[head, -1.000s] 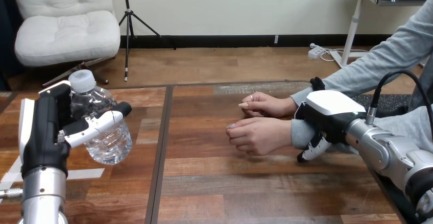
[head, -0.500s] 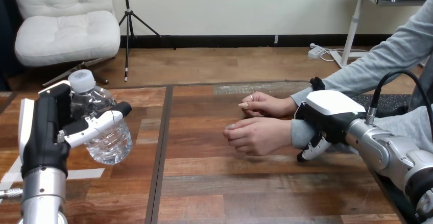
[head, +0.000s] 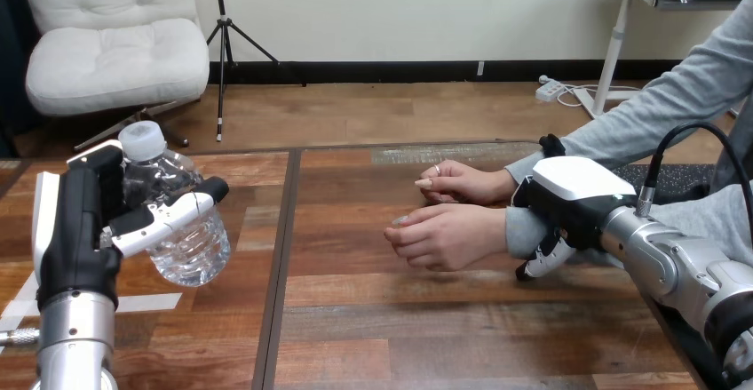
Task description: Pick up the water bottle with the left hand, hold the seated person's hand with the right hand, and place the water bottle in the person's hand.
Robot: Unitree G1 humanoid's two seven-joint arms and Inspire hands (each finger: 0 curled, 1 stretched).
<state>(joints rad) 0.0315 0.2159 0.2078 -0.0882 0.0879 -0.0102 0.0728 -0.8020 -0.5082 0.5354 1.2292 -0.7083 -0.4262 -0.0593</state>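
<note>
A clear water bottle with a white cap is held upright at the left, above the wooden table. My left hand is shut on it, thumb across its front. At the right, the person's nearer hand hovers just over the table, loosely curled, palm turned away. My right hand is curled round that arm's wrist at the grey sleeve, fingers showing below it. The person's farther hand rests on the table behind.
White tape marks the table at the lower left. A dark seam runs down the table between the bottle and the person's hands. Bare table lies between them.
The person's nearer hand has shifted slightly leftward with my right hand on its wrist. The bottle and my left hand have not moved.
</note>
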